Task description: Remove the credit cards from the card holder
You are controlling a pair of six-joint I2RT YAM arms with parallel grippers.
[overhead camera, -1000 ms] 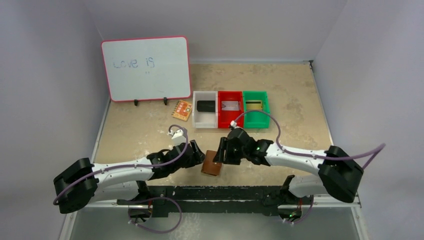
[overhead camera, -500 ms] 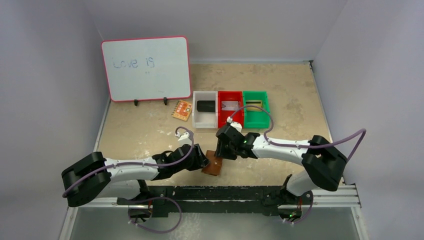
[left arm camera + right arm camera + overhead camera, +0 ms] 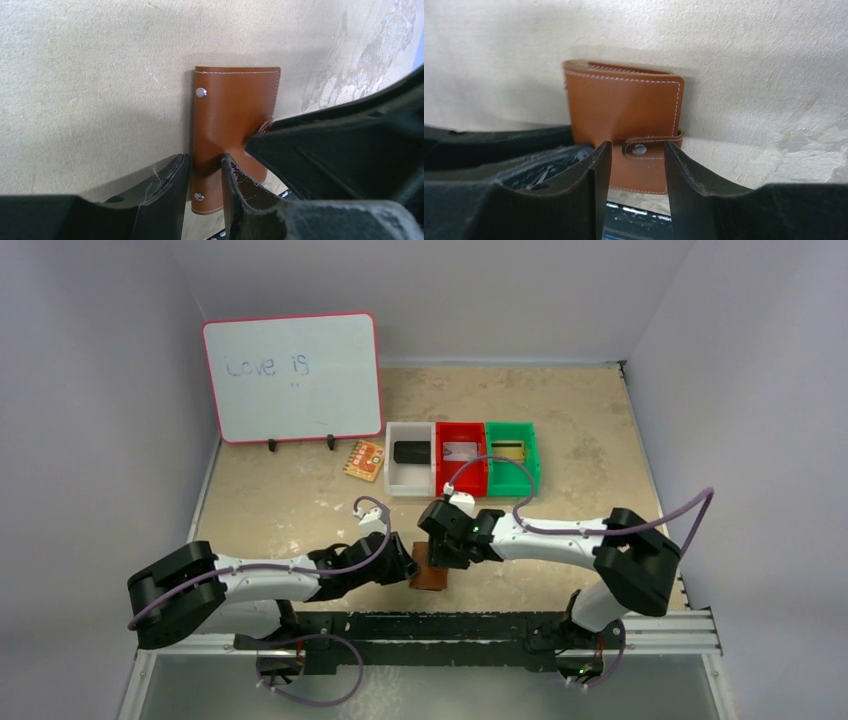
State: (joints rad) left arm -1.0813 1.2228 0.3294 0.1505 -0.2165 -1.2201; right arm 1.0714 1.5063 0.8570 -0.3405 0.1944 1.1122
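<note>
Right wrist view: the card holder (image 3: 624,105) is a small brown leather wallet with pale stitching round its edge. It is folded shut. A little tab (image 3: 655,141) wraps over one side and is held by a shiny snap (image 3: 640,148). Its inside is hidden.

The right pincer (image 3: 636,150) has its two fingers partly apart. The tab and snap show in the gap, and nothing is pinched between them.

In the left wrist view, the same face of the holder shows, with two small silver studs (image 3: 201,92) along its left edge. One dark finger of the right pincer comes in from the side and touches the holder's edge, and the leather dents there. The left pincer (image 3: 205,159) has its fingers close together, with a thin strip of leather in the gap. I cannot tell if they squeeze it or only sit over it.

From the top view, the holder is near the front edge of the table (image 3: 290,505), in the middle, between the two pincers, which cover part of it. I cannot tell if it lies flat or tilts.

Further back stand a white tray (image 3: 411,486), a red tray (image 3: 461,487) and a green tray (image 3: 512,483) in a row, each with something flat inside that is too small to name. Beside them lie an orange card (image 3: 364,459) and a whiteboard (image 3: 292,377).
</note>
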